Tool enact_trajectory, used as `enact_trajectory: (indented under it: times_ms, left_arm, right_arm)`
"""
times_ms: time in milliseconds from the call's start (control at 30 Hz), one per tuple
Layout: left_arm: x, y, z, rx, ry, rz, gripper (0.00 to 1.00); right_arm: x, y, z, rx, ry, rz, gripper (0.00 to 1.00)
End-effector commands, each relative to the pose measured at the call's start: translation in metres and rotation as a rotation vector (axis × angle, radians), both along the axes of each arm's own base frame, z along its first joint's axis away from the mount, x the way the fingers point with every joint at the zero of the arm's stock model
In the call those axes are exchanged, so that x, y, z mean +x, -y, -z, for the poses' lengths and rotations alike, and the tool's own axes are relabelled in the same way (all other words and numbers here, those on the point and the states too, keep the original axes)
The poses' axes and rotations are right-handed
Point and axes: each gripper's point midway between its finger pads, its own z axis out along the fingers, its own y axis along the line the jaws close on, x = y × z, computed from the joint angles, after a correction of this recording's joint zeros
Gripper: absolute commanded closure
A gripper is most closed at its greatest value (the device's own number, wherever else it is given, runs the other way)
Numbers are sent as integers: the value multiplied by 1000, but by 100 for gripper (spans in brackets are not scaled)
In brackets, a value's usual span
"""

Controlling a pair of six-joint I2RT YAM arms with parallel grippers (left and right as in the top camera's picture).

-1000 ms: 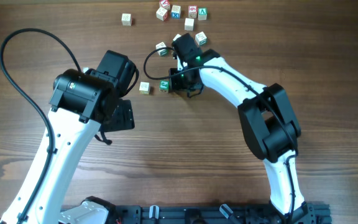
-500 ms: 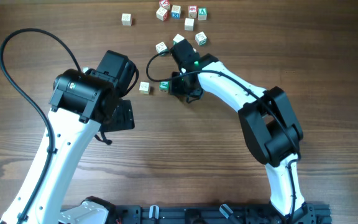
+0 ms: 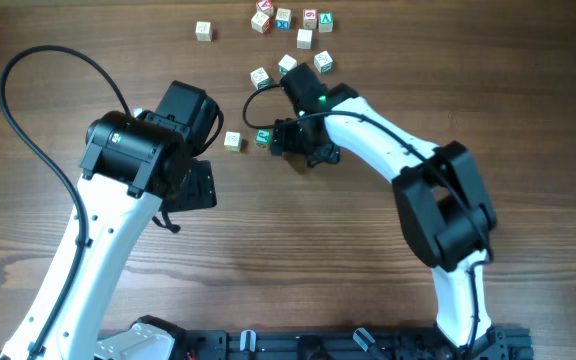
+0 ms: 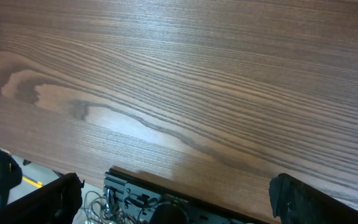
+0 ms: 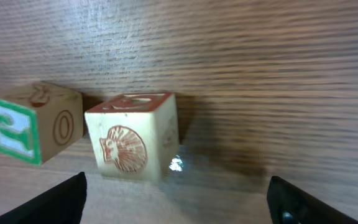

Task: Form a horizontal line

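Observation:
Two small wooden cubes lie roughly in a row at mid-table: a pale cube (image 3: 232, 141) and a green-marked cube (image 3: 264, 137), with a gap between them. In the right wrist view the green-marked cube (image 5: 18, 132) stands just left of a cube with a red shell (image 5: 135, 138); whether they touch I cannot tell. My right gripper (image 3: 288, 140) (image 5: 179, 208) is open, and the shell cube sits on the table just beyond its fingertips. From overhead the gripper hides the shell cube. My left gripper (image 3: 196, 186) (image 4: 179, 199) hangs open over bare wood, holding nothing.
Several loose letter cubes lie scattered at the back: one alone (image 3: 203, 31), a cluster (image 3: 283, 17), and three nearer ones (image 3: 259, 77) behind the right wrist. The left wrist view shows the table's front edge with a black rail (image 4: 166, 193) and cables.
My right gripper's jaws have spread wide and let go of the shell cube beside the green-marked cube. The wrist shifted slightly right. The left arm has not moved.

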Motion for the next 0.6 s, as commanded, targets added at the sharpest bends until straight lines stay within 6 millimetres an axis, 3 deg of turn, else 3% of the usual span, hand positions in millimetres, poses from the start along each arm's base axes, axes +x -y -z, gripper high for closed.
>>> enact_trajectory:
  times_ms: [0,133,233,300,333,433,567]
  left_arm:
    - [-1,0,0,-9,5,-24,0]
    - [-1,0,0,-9,5,-24,0]
    - [-1,0,0,-9,5,-24,0]
    - [2,0,0,-13,17,-24,0]
    - [6,2,0,-22,35,-24,0]
    - [21,8,-2,-47,98,-18,0]
    - [51,31,-7,-167,216,-23,0]
  right_arm:
    - [10,11,-44,9,90,43,1]
    - [22,21,-42,-55,151,64,0]
    - [35,17,-43,-51,206,48,1]
    - [46,16,-44,-70,267,-3,17]
    - [49,19,-45,-86,282,4,31]
    - [53,19,-46,-79,292,46,58]
    - [61,9,-52,-27,328,45,76]
